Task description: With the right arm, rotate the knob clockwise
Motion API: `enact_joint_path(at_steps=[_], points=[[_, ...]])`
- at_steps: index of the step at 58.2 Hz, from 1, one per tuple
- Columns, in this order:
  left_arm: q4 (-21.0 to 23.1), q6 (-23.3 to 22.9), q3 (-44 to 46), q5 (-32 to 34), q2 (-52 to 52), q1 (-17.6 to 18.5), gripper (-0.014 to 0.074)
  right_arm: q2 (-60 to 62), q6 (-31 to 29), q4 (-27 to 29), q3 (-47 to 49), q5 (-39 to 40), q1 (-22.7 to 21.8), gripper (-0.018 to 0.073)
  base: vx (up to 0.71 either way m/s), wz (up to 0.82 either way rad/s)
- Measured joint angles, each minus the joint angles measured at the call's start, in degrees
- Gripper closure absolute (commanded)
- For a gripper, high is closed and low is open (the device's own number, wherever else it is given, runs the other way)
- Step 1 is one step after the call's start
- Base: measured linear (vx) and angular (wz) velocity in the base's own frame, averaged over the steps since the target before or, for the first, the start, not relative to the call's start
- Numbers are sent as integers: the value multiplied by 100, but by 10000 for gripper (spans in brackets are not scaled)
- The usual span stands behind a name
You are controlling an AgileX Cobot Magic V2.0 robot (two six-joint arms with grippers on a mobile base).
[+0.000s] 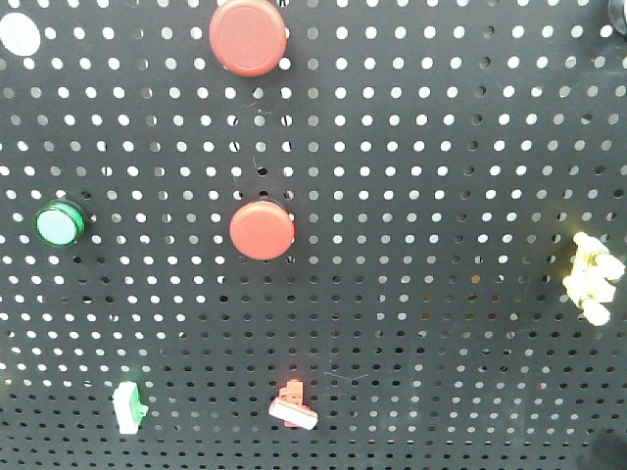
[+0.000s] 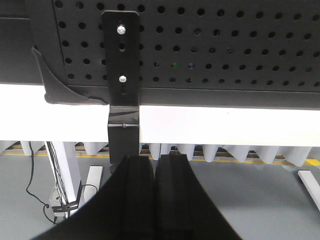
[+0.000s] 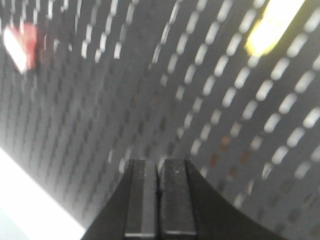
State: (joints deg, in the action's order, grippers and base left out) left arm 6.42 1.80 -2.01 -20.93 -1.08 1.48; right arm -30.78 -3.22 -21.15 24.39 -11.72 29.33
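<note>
A pale yellow lobed knob [image 1: 593,279] is mounted at the right edge of the black pegboard [image 1: 441,196]. In the right wrist view it shows as a blurred yellow shape [image 3: 272,25] at the top right. My right gripper [image 3: 160,172] is shut and empty, close to the pegboard [image 3: 150,90], below and to the left of the knob. My left gripper [image 2: 155,165] is shut and empty, low beneath the pegboard's bottom edge [image 2: 200,95]. Only the right gripper shows in the front view, as a dark blur at the bottom right corner.
The board also carries two red round buttons [image 1: 247,36] [image 1: 262,230], a green button [image 1: 59,224], a green-white switch [image 1: 128,407] and a red-white switch [image 1: 293,407], which is blurred in the right wrist view [image 3: 20,42]. A black bracket [image 2: 123,75] hangs below the board.
</note>
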Motion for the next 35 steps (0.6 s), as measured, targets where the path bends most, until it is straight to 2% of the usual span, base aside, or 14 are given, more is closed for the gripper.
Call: enact_joint_path(at_steps=[5,15,19,23,30,35], points=[[0,0,0,0,0,0,603,28,-65,252,-243,-14,0,568,0,0],[0,0,0,0,0,0,603,617,-397,1310,-1045,236,-198,568,0,0],[0,0,0,0,0,0,603,1057,-422,1693,-1451,534,-642,568,0,0],[0,0,0,0,0,0,603,1493,-367,1831,-1766,753,-1191,568,0,0],[0,0,0,0,0,0,603,2259,-126,1675,-2149,924,-2136,568,0,0],[0,0,0,0,0,0,603,2720,-55,1590,-2346,988,-2586,568,0,0]])
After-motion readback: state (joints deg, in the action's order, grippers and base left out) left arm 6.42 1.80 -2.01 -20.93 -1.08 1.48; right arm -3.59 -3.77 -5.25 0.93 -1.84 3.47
